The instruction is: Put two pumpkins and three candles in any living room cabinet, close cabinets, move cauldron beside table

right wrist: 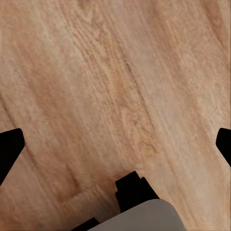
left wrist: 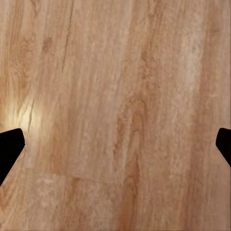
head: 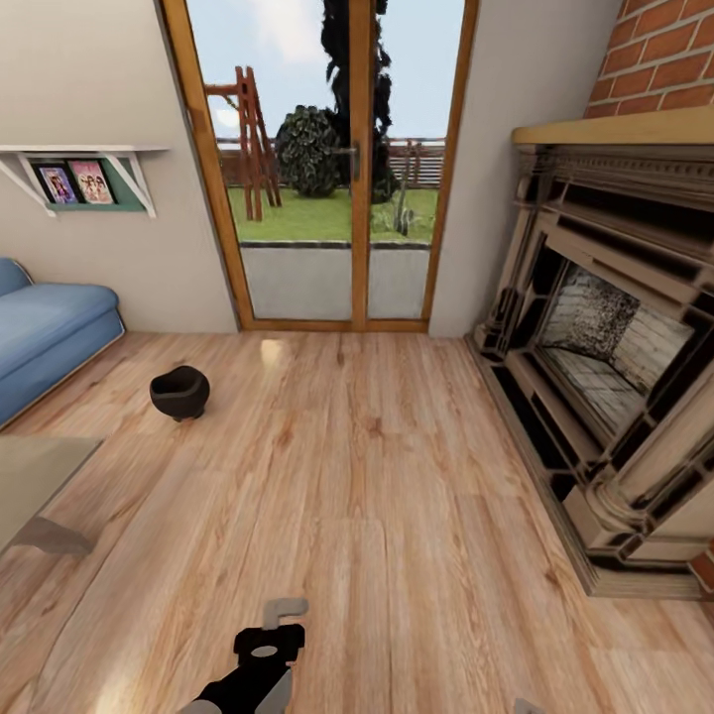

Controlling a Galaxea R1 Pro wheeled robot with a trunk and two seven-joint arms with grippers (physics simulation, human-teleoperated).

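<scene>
Approach should bring the squat matte-black cauldron (head: 179,392) on the plank floor (head: 397,516) within reach; both jaws spread wide, empty, grey glass-topped desk (head: 35,476) nearby.

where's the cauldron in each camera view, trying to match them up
Head view: the cauldron stands on the floor at middle left, just right of the blue sofa, short of the glass door.
Left wrist view: floor planks under the open left end effector.
Right wrist view: floor planks under the open right end effector.
Shared landmark: the light wood plank floor.
</scene>
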